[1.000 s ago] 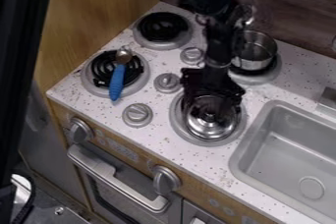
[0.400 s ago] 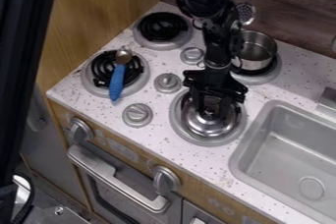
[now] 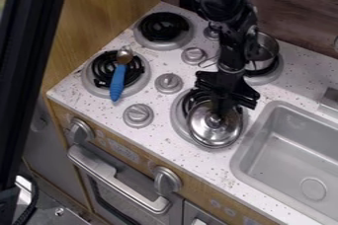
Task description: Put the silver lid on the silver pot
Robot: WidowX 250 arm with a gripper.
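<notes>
hanging just right of the frame's centre, my black gripper (image 3: 222,111) is over a burner (image 3: 180,121), how far open or holding what i cannot tell, with the silver pot (image 3: 267,51) partly behind my arm toward upper right and the silver lid (image 3: 212,134) right beneath me.

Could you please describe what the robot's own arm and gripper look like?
The arm is black all over, built of chunky, rounded segments with glossy highlights. Its pincer is also black, with a wide, angular crosspiece where it joins the arm.
</notes>
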